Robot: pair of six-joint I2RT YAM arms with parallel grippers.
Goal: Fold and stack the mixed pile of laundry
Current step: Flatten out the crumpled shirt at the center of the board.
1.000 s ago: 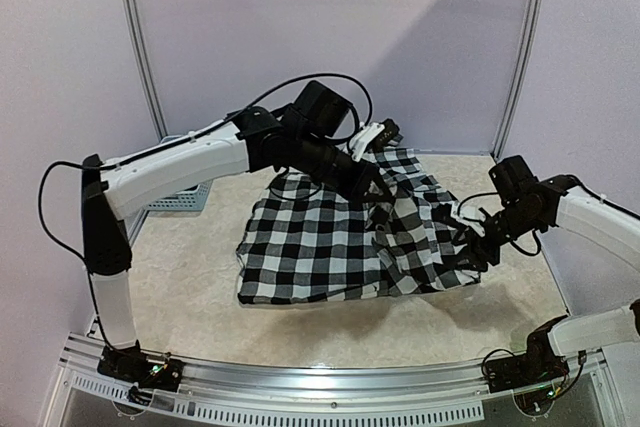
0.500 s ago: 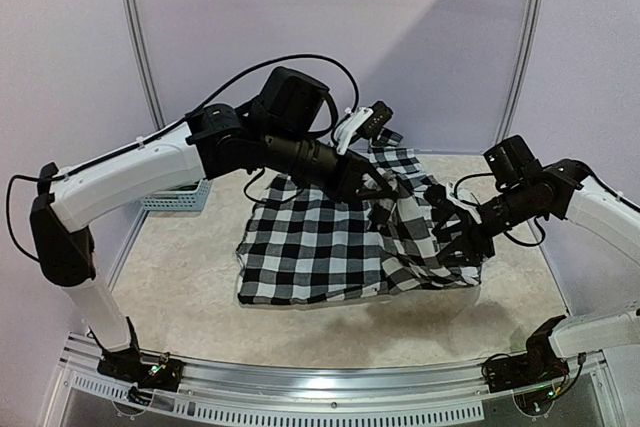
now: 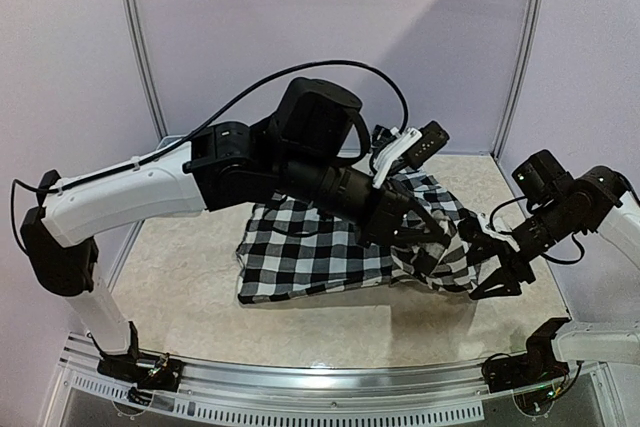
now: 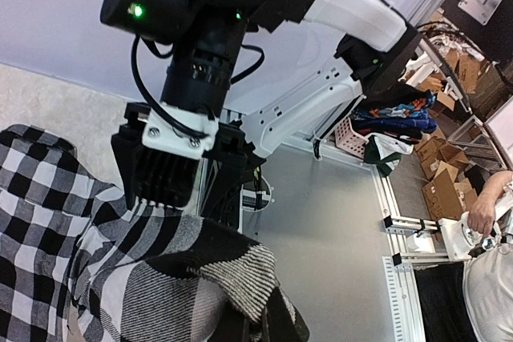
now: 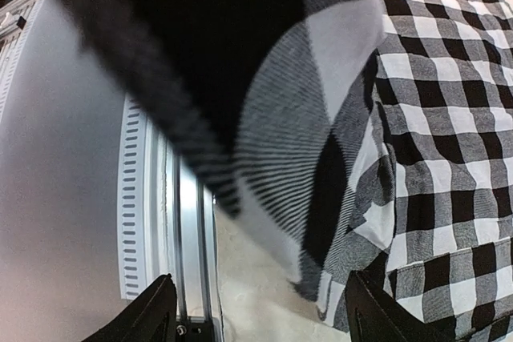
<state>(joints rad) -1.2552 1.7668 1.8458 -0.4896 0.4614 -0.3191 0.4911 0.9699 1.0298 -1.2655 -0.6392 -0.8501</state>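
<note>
Lavender walls; beige speckled desk (image 3: 180, 277). The black-and-white checked shirt (image 3: 300, 257) is laid across the middle of the desk, its left part flat, its right part gathered and raised. The left tool (image 3: 412, 235) is pressed together on a fold of that raised cloth. The right tool (image 3: 497, 282) is spread just beside the shirt's right edge, with nothing held. No olive-green shirt is seen.

Step judged: first garment, right side lifted for the fold.

Next move judged: the right tool is to close on the raised cloth's right edge, then the left tool is to let go of its fold.
</note>
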